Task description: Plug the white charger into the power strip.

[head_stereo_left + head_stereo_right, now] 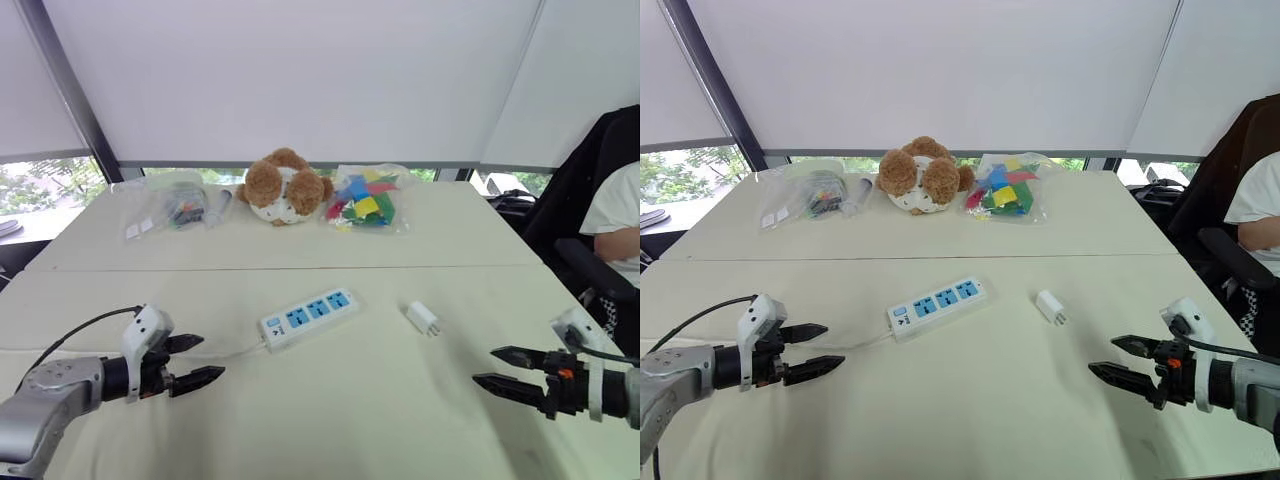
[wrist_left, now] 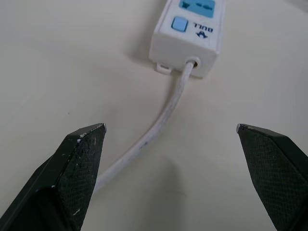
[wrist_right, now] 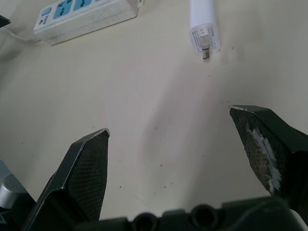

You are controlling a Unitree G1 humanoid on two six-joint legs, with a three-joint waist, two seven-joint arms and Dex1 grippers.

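Note:
A white power strip (image 1: 308, 317) with blue sockets lies on the cream table, its cord (image 2: 159, 125) trailing toward my left arm. The small white charger (image 1: 422, 318) lies on its side to the right of the strip, prongs toward the table's front. My left gripper (image 1: 196, 362) hovers open just left of the strip's cord end, nothing between its fingers. My right gripper (image 1: 498, 367) is open near the front right, short of the charger (image 3: 203, 30) and apart from it.
At the back of the table (image 1: 330, 420) sit a brown and white plush toy (image 1: 284, 186), a bag of colourful pieces (image 1: 364, 198) and a clear bag of small items (image 1: 178, 204). A person (image 1: 616, 225) sits in a black chair at the right edge.

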